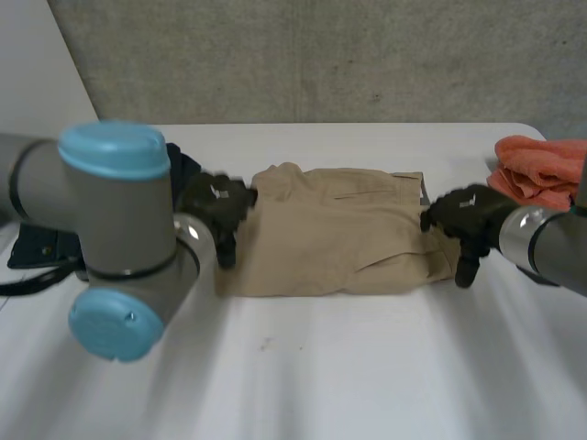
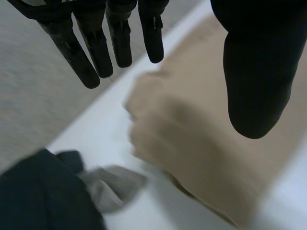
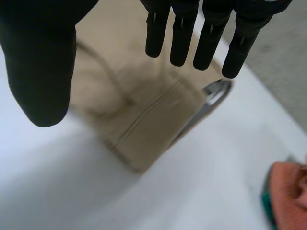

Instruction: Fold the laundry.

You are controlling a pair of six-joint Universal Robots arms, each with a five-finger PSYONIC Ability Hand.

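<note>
From my station I see the khaki trousers [image 1: 339, 229] lying folded into a flat, wide oblong at the middle of the white table [image 1: 367, 376], with one hand at each short end.

The left hand [image 1: 215, 206] is at the trousers' left end. In its wrist view the fingers [image 2: 120, 40] hang straight and slightly apart, and the thumb stands wide of them. Nothing is pinched between them and the tan cloth lies under the palm.

The right hand [image 1: 463, 215] is at the right end, by the waistband. Its fingers [image 3: 208, 40] are also straight and side by side, with the thumb held off and nothing gripped. A stitched seam and a strip of grey lining [image 3: 211, 93] show beneath them.

The head view is soft here, so I cannot say whether either hand's fingertips actually touch the fabric.

A dark garment [image 2: 43, 196] lies just beside the trousers' left end, with a piece of grey cloth [image 2: 112, 184] against it. An orange towel [image 1: 541, 170] is bunched near the table's right edge, beyond the right hand.
</note>
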